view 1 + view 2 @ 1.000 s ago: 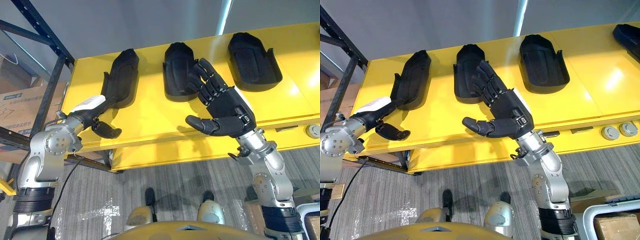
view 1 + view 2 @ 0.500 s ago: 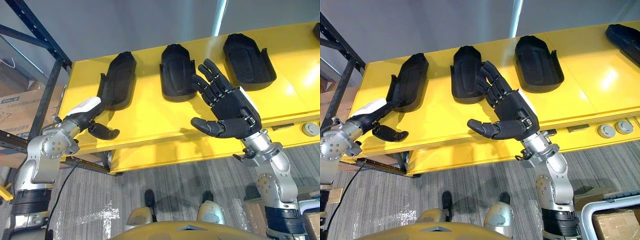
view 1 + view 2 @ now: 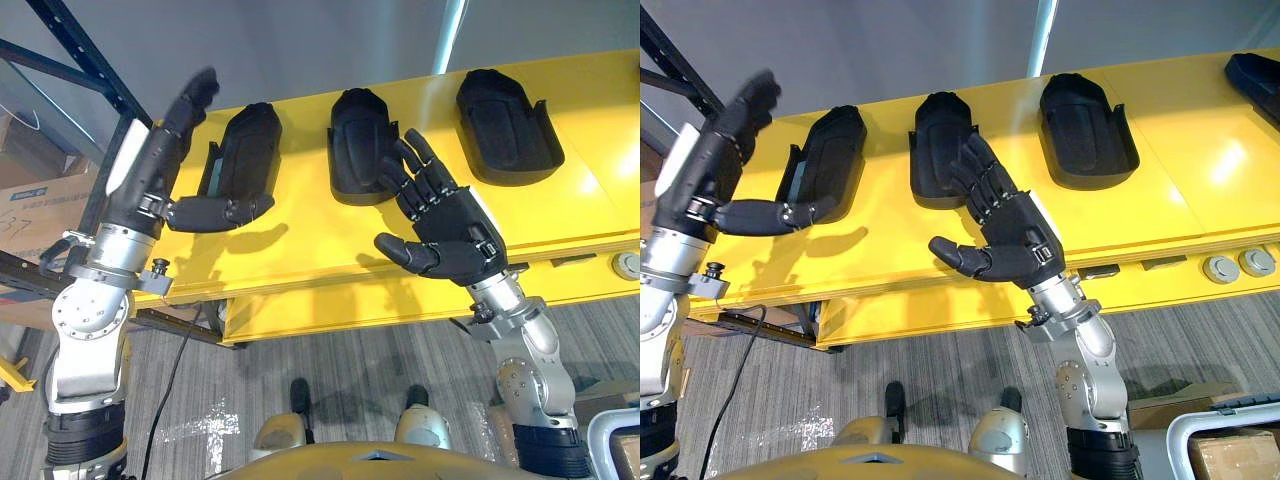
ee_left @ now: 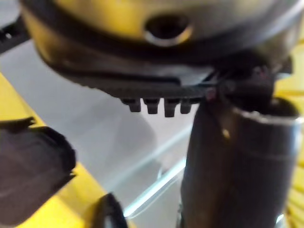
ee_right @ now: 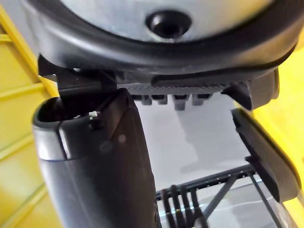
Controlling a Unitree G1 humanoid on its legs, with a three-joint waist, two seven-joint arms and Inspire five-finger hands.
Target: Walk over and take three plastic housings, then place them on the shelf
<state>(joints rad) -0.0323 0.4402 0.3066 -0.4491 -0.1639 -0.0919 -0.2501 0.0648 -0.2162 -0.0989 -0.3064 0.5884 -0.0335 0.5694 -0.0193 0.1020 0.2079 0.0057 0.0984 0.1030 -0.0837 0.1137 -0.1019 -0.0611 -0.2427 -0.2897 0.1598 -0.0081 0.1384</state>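
Housings [image 3: 360, 145], matte black scoops, on glossy yellow surface [image 3: 300, 235]; left hand [image 3: 150, 168], right hand [image 3: 455, 225] fingers splayed, empty.

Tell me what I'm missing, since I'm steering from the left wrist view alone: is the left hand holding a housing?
Observer: No. The left hand is open and empty, raised by the left end of the yellow table, thumb pointing toward the leftmost housing.
Operator: How many housings are on it?
Observer: Three in a row: the leftmost housing, a middle housing and a right housing; a fourth housing shows at the right eye view's edge.
Operator: And the right hand?
Observer: The right hand is open and empty too, held up in front of the middle housing.
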